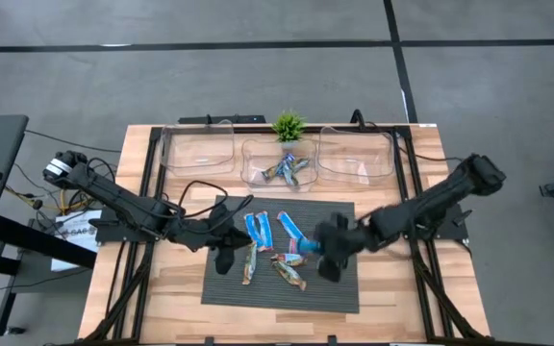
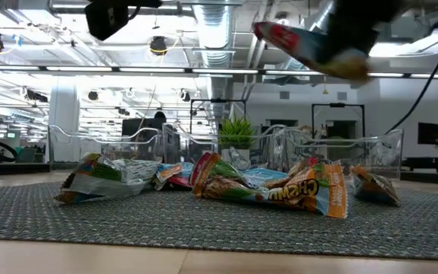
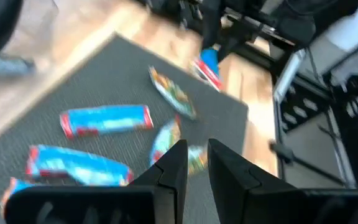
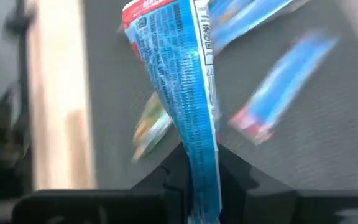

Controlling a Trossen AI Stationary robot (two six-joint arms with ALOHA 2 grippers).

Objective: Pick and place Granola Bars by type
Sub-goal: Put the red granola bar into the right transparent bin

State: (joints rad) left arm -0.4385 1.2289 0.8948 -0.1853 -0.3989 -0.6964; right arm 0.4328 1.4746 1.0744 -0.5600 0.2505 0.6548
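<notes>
Blue granola bar | clamped in right pincer | left pincer seemingly near-closed, empty

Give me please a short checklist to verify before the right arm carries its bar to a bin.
1. Grip: the right claw is shut on a blue bar; ok.
2. Lift: in the low view the bar hangs clear above the mat; ok.
3. Middle bin already holds bars; whether they match the blue type: cannot tell.
4. Left bin and right bin look free; ok.
5. Left claw is above the mat, nearly shut and holding nothing, away from the path to the bins; ok.
6. Small plant stands behind the middle bin, near the path; cannot tell.
</notes>
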